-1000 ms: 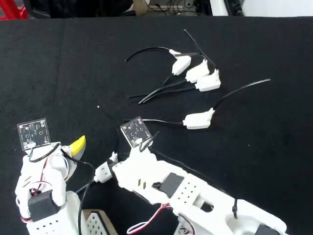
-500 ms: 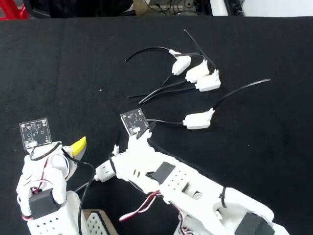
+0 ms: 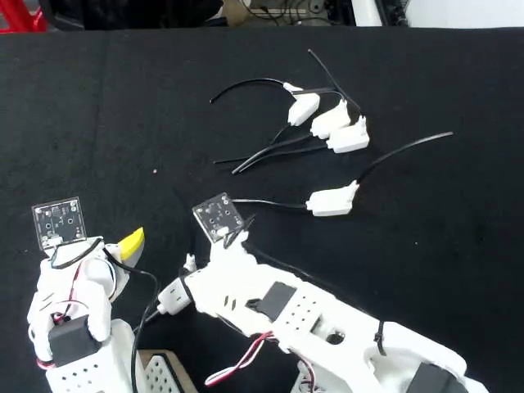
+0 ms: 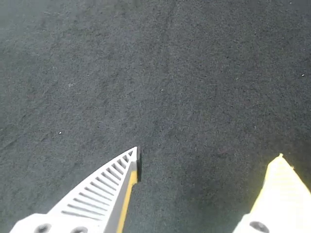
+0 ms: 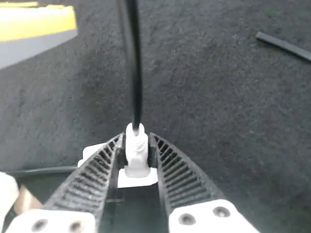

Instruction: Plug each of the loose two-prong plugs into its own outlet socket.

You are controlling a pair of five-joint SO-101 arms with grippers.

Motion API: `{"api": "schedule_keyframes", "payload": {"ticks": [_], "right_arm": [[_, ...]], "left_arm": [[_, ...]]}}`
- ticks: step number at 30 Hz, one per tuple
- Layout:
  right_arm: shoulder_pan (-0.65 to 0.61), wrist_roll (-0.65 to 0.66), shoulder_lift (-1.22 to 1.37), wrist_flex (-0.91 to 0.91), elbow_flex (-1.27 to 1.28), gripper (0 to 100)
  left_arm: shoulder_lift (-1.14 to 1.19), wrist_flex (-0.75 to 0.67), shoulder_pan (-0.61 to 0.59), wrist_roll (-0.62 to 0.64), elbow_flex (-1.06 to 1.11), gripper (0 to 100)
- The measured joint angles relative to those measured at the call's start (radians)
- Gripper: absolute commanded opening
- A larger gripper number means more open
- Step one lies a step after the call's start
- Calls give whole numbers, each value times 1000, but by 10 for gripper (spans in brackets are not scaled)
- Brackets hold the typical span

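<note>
My right gripper (image 5: pixel 136 138) is shut on a small white plug (image 5: pixel 136 154), whose black lead (image 5: pixel 130 58) runs straight away from the fingers. In the high view the small square board on this gripper is its camera board (image 3: pixel 217 217); whether the plug's prongs are in a socket I cannot tell. A second camera board (image 3: pixel 59 223) is mounted on my left gripper. The left gripper (image 4: pixel 208 153) hangs open over bare black cloth, its yellow fingertip (image 3: pixel 131 240) beside that board. Three white sockets with plugs (image 3: pixel 332 119) in them lie clustered farther back, and another such joined pair lies to the right.
Black leads (image 3: pixel 270 147) trail across the black cloth (image 3: pixel 123 123) from the plug cluster. A white connector-like piece (image 3: pixel 172 295) with a black wire lies between the two arms. The table's far edge (image 3: pixel 246 27) runs along the back.
The camera board on the right gripper has shifted a little to the left and turned, along with the right arm. The left arm has stayed almost still.
</note>
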Motion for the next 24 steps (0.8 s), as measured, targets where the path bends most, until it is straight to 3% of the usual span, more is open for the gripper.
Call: {"api": "schedule_keyframes", "payload": {"ticks": [6, 17, 24], "right_arm": [[-11, 121, -8, -66, 41, 11], [-11, 187, -9, -51, 41, 11], [28, 189, -8, -28, 12, 11]], "left_arm": [[0, 0, 0, 0, 0, 396], [-2, 60, 0, -8, -35, 396], [-2, 83, 0, -180, -71, 396]]}}
